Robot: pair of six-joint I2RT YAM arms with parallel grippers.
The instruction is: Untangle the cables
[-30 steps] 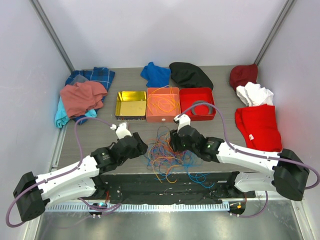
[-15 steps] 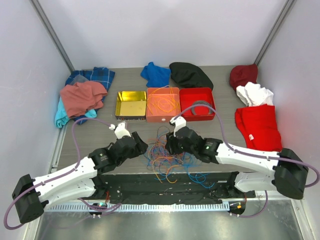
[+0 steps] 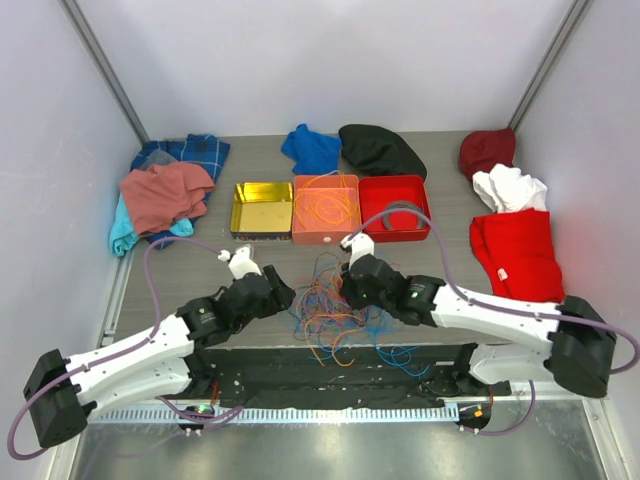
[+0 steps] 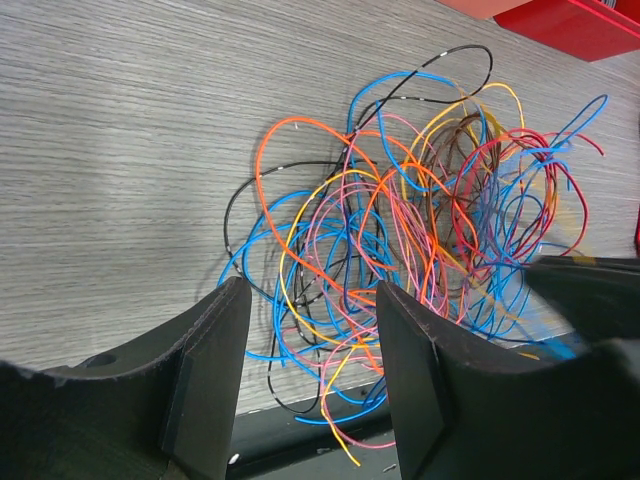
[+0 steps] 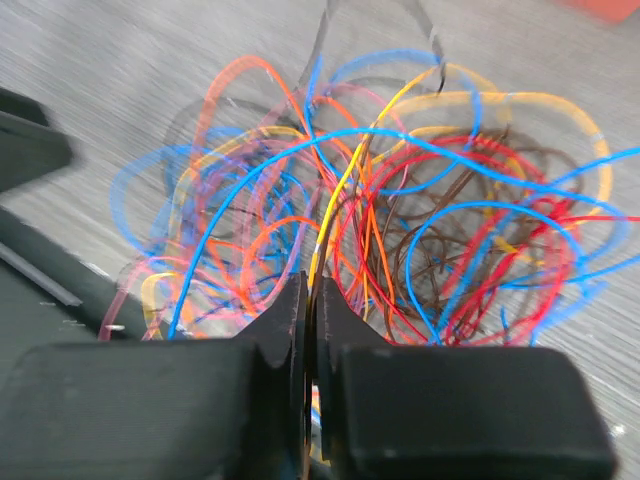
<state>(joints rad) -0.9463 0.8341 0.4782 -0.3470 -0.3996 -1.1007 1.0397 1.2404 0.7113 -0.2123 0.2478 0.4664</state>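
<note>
Far-left corner: pile of clothes (image 3: 165, 190), well apart from the work. Left gripper (image 4: 312, 335): part open, holds nothing, hovers at the left rim of the tangle. Cables (image 4: 400, 230): one loose knot mid-table toward the near edge, no clear long axis, spilling onto the black mat (image 3: 290, 380). Lies just right of the left gripper, between both arms. Right gripper (image 5: 308, 300): pressed shut, seems to pinch a yellow strand (image 5: 335, 215) running away across the knot. Judged the better-placed arm, so likely right pulls and left pins. In the way: blue and orange loops crossing that strand, apt to drag along. Far edge behind: yellow tin (image 3: 262, 212), orange tray (image 3: 325, 238) with more wire, red tray (image 3: 395, 236). Right edge: red cloth (image 3: 515, 255), well apart.
</note>
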